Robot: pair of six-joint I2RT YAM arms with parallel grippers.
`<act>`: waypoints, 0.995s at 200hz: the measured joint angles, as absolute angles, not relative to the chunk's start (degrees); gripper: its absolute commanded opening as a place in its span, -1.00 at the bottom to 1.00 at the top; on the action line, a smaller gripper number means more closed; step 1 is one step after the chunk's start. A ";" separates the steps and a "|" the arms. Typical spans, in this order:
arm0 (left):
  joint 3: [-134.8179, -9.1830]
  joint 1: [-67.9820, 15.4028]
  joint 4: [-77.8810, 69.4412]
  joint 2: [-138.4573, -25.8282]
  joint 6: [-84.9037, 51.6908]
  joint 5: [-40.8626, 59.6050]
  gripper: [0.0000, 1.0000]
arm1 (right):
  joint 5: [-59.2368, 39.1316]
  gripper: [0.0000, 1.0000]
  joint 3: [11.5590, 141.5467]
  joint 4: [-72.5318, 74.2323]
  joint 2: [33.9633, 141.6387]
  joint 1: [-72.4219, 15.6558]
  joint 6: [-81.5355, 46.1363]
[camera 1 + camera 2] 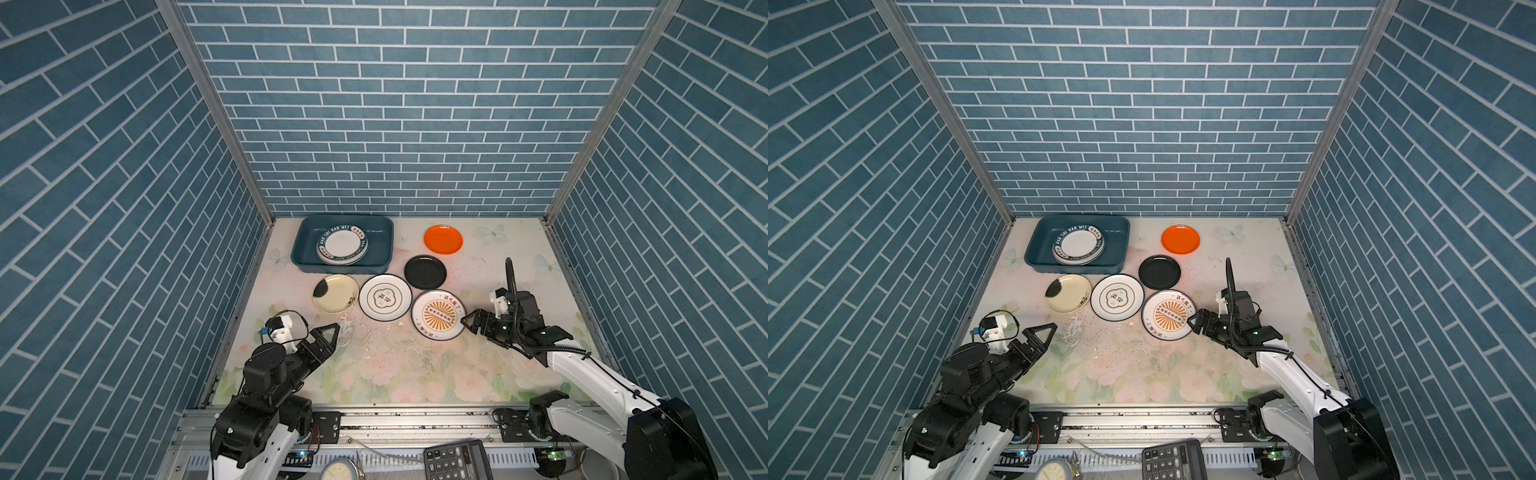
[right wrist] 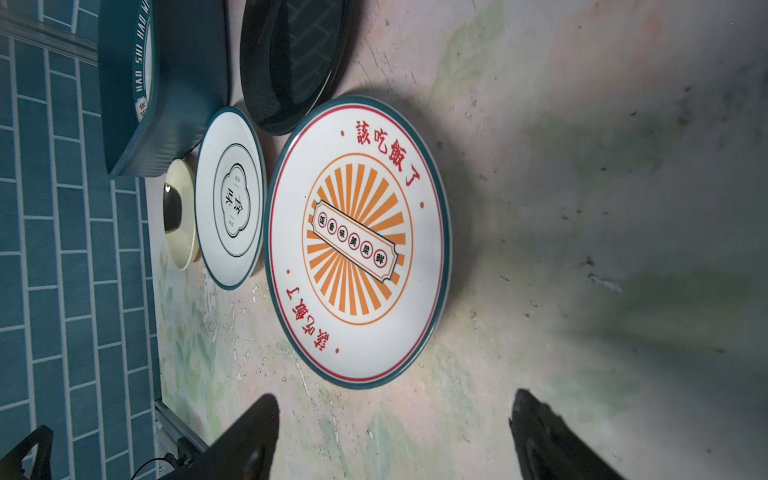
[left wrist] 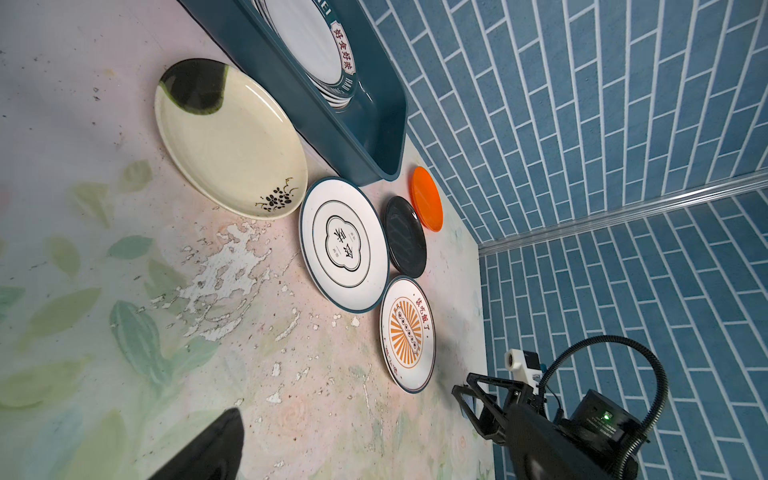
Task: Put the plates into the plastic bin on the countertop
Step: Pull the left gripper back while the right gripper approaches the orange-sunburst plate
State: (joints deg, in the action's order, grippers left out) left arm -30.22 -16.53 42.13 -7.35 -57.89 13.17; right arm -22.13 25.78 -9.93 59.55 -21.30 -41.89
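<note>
Agape and empty, the right pincer (image 1: 468, 325) just beside the sunburst plate (image 1: 438, 315) — the left pincer (image 1: 333, 335) away from the plates.

Plate stack (image 1: 342, 246) in the bin (image 1: 301, 251), back left; five more plates (image 1: 385, 297) before and right of it.

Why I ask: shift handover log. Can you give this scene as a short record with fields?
bin: teal tub, back left of the countertop, holds a stack of plates; count unclear
plates outside bin: five: orange plate, black plate, cream plate, flower-emblem plate, sunburst plate
left claw: open, empty, away from the plates
right claw: open, empty, tips by the sunburst plate's rim, not around it
</note>
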 measured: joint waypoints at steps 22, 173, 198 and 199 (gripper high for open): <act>-30.20 -16.53 40.97 -8.29 -58.28 13.17 0.99 | -22.09 0.73 24.23 -7.73 60.75 -21.30 -40.99; -25.50 -16.53 33.39 -11.57 -61.67 17.41 0.99 | -25.32 0.09 22.79 12.03 77.32 -21.30 -38.74; -25.39 -16.53 32.80 -12.05 -61.95 17.85 0.99 | -25.65 -0.08 22.61 14.26 78.78 -21.26 -39.18; -25.39 -16.53 32.75 -12.05 -61.98 17.85 0.99 | -25.69 -0.10 22.59 14.41 78.87 -21.26 -39.18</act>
State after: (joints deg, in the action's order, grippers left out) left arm -25.39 -16.53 32.75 -12.05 -61.98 17.85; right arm -25.69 22.59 14.41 78.87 -21.26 -39.18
